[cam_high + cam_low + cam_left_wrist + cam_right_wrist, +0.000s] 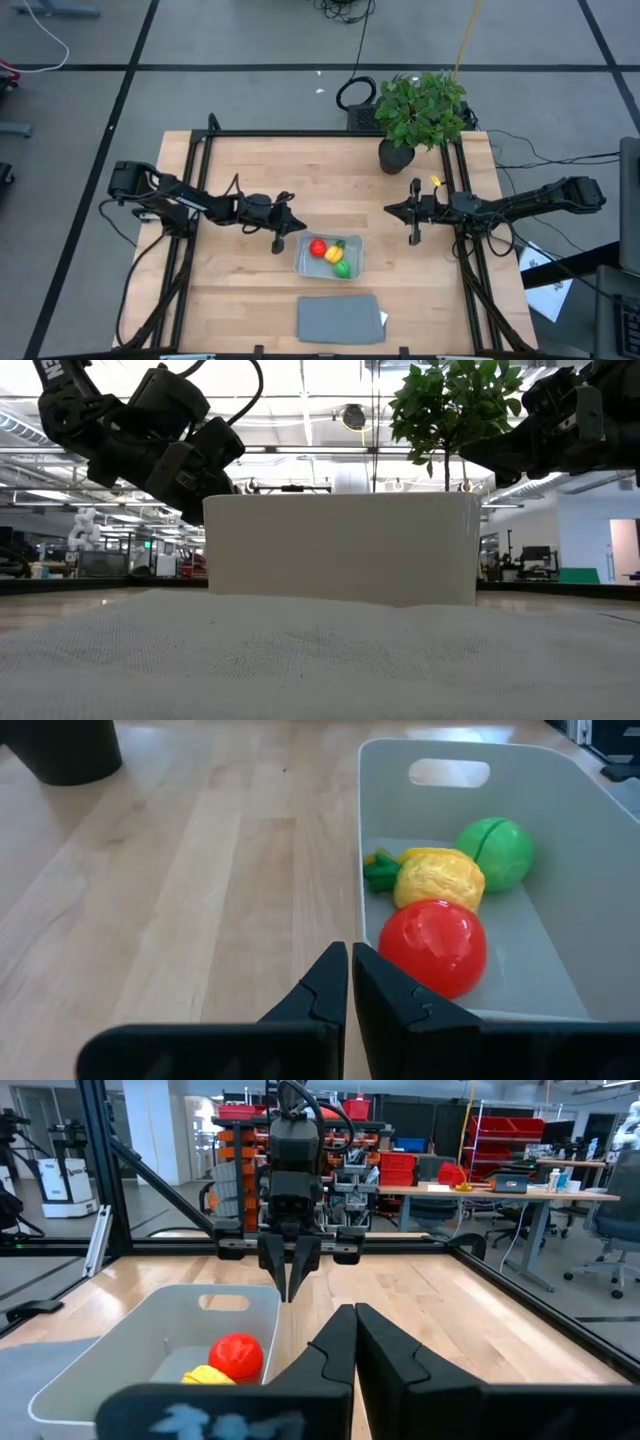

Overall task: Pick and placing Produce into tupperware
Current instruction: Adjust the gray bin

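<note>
All three pieces of produce are seen lying inside the tupperware (pixel 329 255): the red round piece (pixel 432 945) nearest the left claw (pixel 349 982), the yellow piece with a green tip (pixel 432 878) touching it just beyond, and the green round piece (pixel 494 852) farthest off, against the yellow one. They are bunched around the middle of the box, probably because each was released over that spot.

The left claw is held just outside the container's near wall, above the bare counter (pixel 240 280), with its fingers pressed together and nothing between them. The right claw (pixel 354 1342) is kept well apart on the container's far side, likewise pressed together and empty, so the box is left unobstructed between the two.

A folded grey cloth (pixel 340 318) lies on the counter just beside the tupperware, off it, so the opening is left free. A potted plant (pixel 418 115) stands beyond the right claw at the counter's far edge.

With no produce left on the counter, the placing is judged complete.
</note>
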### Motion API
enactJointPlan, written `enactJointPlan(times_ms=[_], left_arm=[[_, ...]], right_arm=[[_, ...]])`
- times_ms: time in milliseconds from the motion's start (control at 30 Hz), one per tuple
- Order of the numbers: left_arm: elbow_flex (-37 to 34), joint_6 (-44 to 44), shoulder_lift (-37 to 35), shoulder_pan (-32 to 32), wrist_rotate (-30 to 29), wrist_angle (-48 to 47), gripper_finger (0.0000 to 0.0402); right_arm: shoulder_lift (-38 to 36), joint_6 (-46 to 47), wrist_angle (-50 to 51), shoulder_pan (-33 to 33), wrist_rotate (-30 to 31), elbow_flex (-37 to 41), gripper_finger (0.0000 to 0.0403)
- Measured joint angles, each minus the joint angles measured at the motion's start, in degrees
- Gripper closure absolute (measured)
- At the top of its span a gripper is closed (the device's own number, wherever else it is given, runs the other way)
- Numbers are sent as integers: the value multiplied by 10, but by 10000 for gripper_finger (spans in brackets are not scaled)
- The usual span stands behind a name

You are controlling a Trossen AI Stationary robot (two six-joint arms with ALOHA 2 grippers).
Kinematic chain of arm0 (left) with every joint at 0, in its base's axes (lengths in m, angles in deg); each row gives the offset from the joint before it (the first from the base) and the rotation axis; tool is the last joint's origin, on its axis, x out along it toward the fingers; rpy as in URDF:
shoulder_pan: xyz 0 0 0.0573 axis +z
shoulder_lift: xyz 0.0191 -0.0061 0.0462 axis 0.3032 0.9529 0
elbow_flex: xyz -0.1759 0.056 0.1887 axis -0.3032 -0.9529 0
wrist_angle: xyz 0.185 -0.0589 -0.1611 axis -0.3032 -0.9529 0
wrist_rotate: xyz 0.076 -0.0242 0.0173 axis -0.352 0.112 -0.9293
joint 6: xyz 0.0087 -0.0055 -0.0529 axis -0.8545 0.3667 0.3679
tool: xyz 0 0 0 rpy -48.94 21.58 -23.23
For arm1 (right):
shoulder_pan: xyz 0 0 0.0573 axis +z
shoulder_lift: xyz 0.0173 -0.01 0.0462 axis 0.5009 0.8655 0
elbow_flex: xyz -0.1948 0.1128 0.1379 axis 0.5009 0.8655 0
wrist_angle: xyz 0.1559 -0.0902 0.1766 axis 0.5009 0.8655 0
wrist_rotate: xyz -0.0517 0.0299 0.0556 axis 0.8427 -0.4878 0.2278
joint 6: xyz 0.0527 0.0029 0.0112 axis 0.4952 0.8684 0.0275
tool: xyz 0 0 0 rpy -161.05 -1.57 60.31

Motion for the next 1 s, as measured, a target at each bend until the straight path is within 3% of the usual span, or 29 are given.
enactJointPlan(times_ms=[1000], left_arm=[[-1,-16,0,-17,3,-22,380]], right_arm=[[0,-2,0,0,0,0,403]])
